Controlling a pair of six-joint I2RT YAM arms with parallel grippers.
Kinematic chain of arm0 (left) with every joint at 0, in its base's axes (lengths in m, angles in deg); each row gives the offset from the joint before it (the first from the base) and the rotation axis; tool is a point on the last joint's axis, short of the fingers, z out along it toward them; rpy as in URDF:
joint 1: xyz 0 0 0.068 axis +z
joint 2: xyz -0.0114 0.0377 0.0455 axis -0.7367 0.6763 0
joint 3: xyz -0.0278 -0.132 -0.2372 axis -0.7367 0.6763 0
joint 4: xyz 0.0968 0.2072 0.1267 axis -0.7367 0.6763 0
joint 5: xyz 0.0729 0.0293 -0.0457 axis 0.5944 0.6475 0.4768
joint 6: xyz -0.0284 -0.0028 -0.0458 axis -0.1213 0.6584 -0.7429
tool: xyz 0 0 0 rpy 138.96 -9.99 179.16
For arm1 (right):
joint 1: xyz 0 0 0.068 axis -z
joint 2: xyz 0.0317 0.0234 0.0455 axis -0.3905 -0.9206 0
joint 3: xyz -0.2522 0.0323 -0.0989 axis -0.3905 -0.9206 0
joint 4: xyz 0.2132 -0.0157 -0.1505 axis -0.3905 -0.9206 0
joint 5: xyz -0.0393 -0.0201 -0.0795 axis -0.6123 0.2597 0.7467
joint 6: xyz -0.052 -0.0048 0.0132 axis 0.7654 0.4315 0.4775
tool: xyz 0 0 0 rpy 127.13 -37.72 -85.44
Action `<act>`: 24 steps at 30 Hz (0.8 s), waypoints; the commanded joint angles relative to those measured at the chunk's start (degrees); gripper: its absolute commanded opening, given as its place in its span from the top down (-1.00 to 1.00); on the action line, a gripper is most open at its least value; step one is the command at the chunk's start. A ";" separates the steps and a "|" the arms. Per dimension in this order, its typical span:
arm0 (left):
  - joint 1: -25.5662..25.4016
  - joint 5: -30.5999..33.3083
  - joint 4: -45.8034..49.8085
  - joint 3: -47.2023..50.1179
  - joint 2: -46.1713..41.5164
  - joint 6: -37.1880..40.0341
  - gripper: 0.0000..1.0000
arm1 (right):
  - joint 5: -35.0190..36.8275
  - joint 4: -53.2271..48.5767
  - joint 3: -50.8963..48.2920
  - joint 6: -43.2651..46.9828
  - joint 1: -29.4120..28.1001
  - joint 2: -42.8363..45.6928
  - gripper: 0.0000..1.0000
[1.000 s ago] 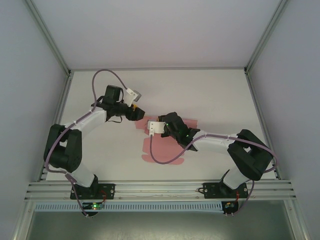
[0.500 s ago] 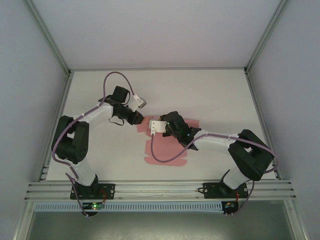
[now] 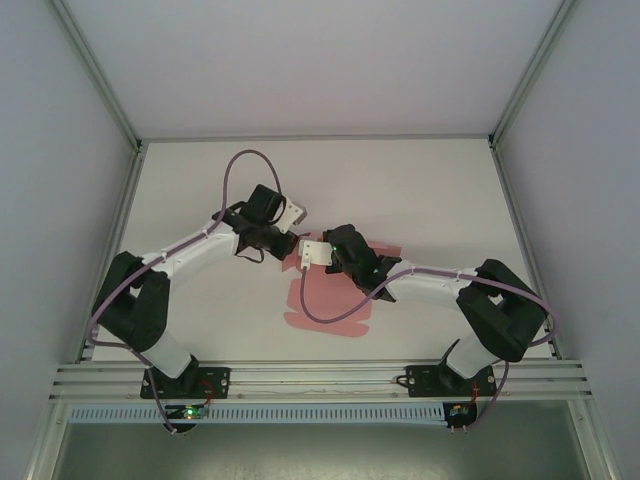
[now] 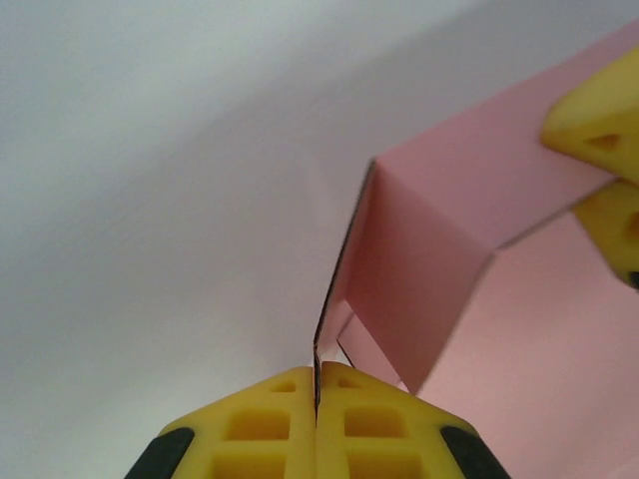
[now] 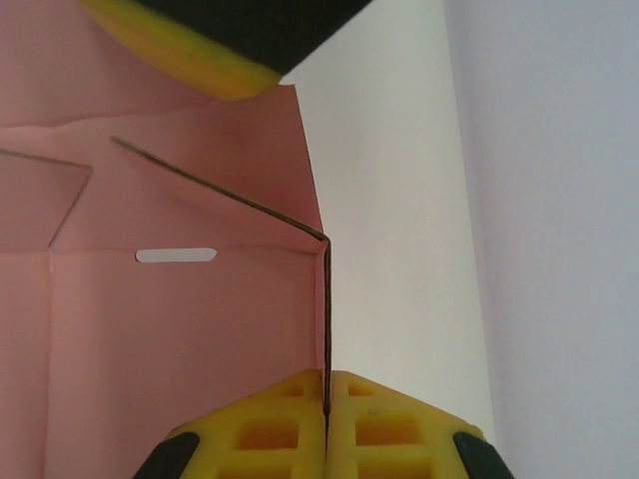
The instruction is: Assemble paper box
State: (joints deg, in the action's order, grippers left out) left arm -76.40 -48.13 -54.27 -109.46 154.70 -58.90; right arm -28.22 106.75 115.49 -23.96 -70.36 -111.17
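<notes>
— On the white table (image 3: pixel 430 190), hemmed by pale grey walls (image 3: pixel 60 220) and aluminium rails (image 3: pixel 320 378), what lies at the middle of the overhead frame?

— The paper box (image 3: pixel 330 312), a creased pink sheet. It lies mostly flat just below centre, and its upper-left corner is folded up where the two arms meet.

— How do the left fingers (image 4: pixel 270 429) stand?

— Clenched. At the bottom edge of the left wrist view their yellow pads pinch the thin edge of an upright pink flap of the paper box (image 4: pixel 419 259).

— And the right fingers (image 5: pixel 270 434)?

— Clamped just as tight, at the bottom of the right wrist view. They nip the edge of a raised panel of the paper box (image 5: pixel 200 329). A small oblong slot (image 5: pixel 176 255) shows in the card to their left.

— Are the two pairs near each other?

— Close. The right fingers (image 4: pixel 599 130) show at the upper right of the left wrist view, holding the same folded card. The left fingers (image 5: pixel 190 50) sit at the top edge of the right wrist view.
</notes>
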 commanded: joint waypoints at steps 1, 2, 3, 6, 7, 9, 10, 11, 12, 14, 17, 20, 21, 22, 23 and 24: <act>-1.81 -3.25 -5.37 3.05 -4.55 -4.59 0.99 | 3.02 1.81 -0.23 -1.36 -0.65 -0.71 1.00; -2.26 -4.93 -6.62 4.24 -5.49 -4.38 0.99 | 3.62 2.60 -0.31 -1.40 -0.66 -0.78 1.00; -2.70 -6.29 -7.25 5.03 -6.23 -3.93 0.99 | 3.98 3.30 -0.44 -1.36 -0.66 -0.86 1.00; -4.38 -6.99 -8.68 6.62 -7.87 -3.73 0.98 | 3.69 4.28 -0.48 -2.27 -0.88 -0.76 1.00; -4.89 -7.16 -8.99 6.63 -7.84 -4.35 0.98 | 3.39 4.43 -0.47 -2.46 -0.95 -0.70 1.00; -6.12 -6.65 -9.49 6.32 -7.38 -5.59 0.98 | 3.35 5.81 -0.74 -2.94 -1.14 -0.86 1.00; -6.99 -5.21 -9.38 5.90 -7.11 -6.36 0.97 | 3.47 6.07 -0.78 -3.29 -1.23 -0.86 1.00; -7.74 -3.93 -9.54 5.64 -6.68 -6.95 0.97 | 3.44 6.51 -0.77 -3.44 -1.34 -1.08 1.00; -8.47 -2.83 -9.68 5.33 -6.27 -7.47 0.97 | 3.63 6.59 -0.70 -3.70 -1.45 -1.23 1.00; -9.83 -1.89 -10.96 5.29 -5.87 -9.39 0.97 | 4.67 6.66 -0.33 -3.79 -1.61 -1.94 1.00; -11.52 -1.03 -13.11 6.32 -6.27 -12.05 0.97 | 6.63 8.24 -0.52 -3.05 -1.81 -2.93 1.00; -12.57 -1.82 -16.00 7.96 -7.39 -14.37 0.96 | 6.96 10.06 -1.16 -2.15 -1.94 -2.99 1.00; -12.73 -2.78 -17.13 8.37 -7.40 -14.69 0.96 | 6.43 9.93 -1.14 -2.38 -2.01 -2.78 1.00; -12.91 -3.02 -17.17 8.15 -7.23 -14.55 0.96 | 5.74 9.91 -1.18 -2.36 -2.05 -2.61 1.00; -13.14 -2.67 -17.20 7.79 -6.85 -14.81 0.95 | 4.95 10.00 -1.27 -2.29 -2.19 -2.46 1.00; -13.31 -2.64 -16.81 7.14 -6.16 -14.91 0.94 | 4.01 9.99 -1.38 -2.16 -2.23 -2.33 1.00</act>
State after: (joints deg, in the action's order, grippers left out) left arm -81.49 -40.96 -64.50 -101.22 149.06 -74.18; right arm -24.24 113.28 113.08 -26.38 -71.52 -111.50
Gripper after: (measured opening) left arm 0.056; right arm 0.049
